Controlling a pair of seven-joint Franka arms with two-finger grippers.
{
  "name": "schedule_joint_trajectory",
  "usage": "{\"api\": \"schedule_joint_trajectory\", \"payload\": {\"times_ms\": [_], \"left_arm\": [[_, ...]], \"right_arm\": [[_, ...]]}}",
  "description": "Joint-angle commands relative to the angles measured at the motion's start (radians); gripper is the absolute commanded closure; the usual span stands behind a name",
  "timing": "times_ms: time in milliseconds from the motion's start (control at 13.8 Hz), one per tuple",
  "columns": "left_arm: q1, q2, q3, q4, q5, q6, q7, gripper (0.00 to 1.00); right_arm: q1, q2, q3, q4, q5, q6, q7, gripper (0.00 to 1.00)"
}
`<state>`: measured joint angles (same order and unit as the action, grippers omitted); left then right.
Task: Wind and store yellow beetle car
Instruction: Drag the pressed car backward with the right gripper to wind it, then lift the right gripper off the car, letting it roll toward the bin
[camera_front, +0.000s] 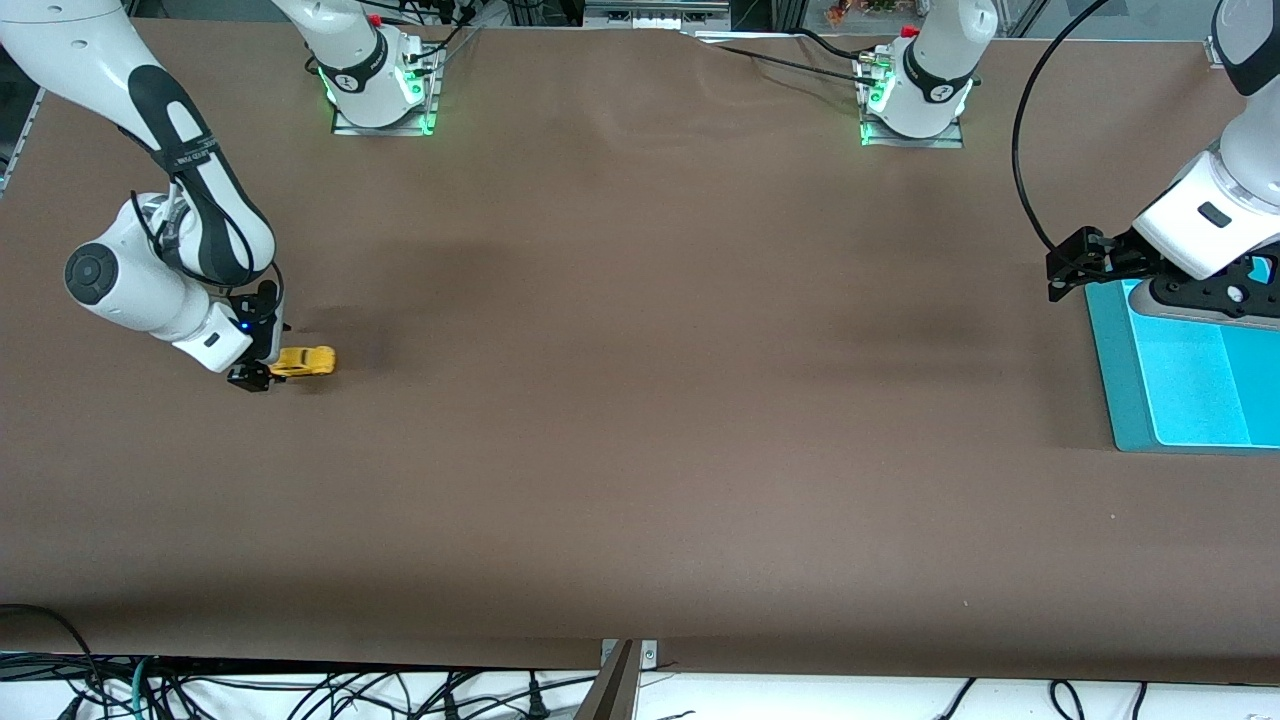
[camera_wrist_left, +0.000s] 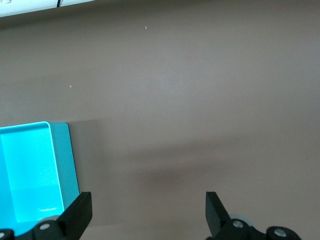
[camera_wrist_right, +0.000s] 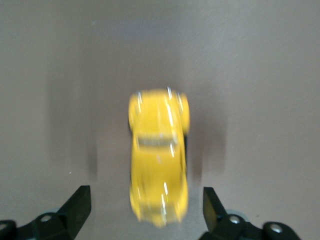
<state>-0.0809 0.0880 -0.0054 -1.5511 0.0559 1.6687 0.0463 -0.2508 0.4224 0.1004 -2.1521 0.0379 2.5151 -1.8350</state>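
My right gripper (camera_front: 262, 372) low at car (camera_front: 303, 361), fingers wide, car between them. Left gripper (camera_front: 1068, 272) waiting over bin (camera_front: 1115, 400) edge, fingers wide.

The yellow beetle car (camera_front: 303, 361) is bright yellow all over, with a dark window band across its body and white glints on the paint (the right wrist view shows these best). The table (camera_front: 640, 400) is a plain dull brown, without pattern. The tray (camera_front: 1130, 400) is turquoise, with a lighter cyan inside. Both arms are white with black joints; the right gripper (camera_front: 262, 375) and left gripper (camera_front: 1068, 272) are black.
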Motion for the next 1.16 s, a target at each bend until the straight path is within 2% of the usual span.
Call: {"api": "schedule_joint_trajectory", "payload": {"times_ms": [0, 145, 364, 509, 727, 1091], "left_arm": [[0.003, -0.010, -0.002, 0.005, -0.028, -0.014, -0.003, 0.00], [0.003, -0.010, -0.002, 0.005, -0.028, -0.014, -0.003, 0.00], [0.003, -0.010, -0.002, 0.005, -0.028, -0.014, -0.003, 0.00], [0.004, -0.010, -0.002, 0.005, -0.028, -0.014, -0.003, 0.00], [0.003, -0.008, -0.002, 0.005, -0.028, -0.012, -0.003, 0.00], [0.003, -0.010, -0.002, 0.005, -0.028, -0.012, -0.003, 0.00]], "right_arm": [[-0.010, -0.019, 0.038, 0.079, 0.017, -0.123, 0.023, 0.00], [-0.008, -0.053, 0.047, 0.130, 0.017, -0.226, 0.060, 0.00], [-0.007, -0.155, 0.074, 0.196, 0.008, -0.372, 0.124, 0.00], [-0.007, -0.239, 0.078, 0.207, 0.002, -0.400, 0.190, 0.00], [-0.007, -0.312, 0.084, 0.219, 0.000, -0.423, 0.290, 0.00], [0.005, -0.410, 0.085, 0.259, -0.004, -0.559, 0.711, 0.00]]}}
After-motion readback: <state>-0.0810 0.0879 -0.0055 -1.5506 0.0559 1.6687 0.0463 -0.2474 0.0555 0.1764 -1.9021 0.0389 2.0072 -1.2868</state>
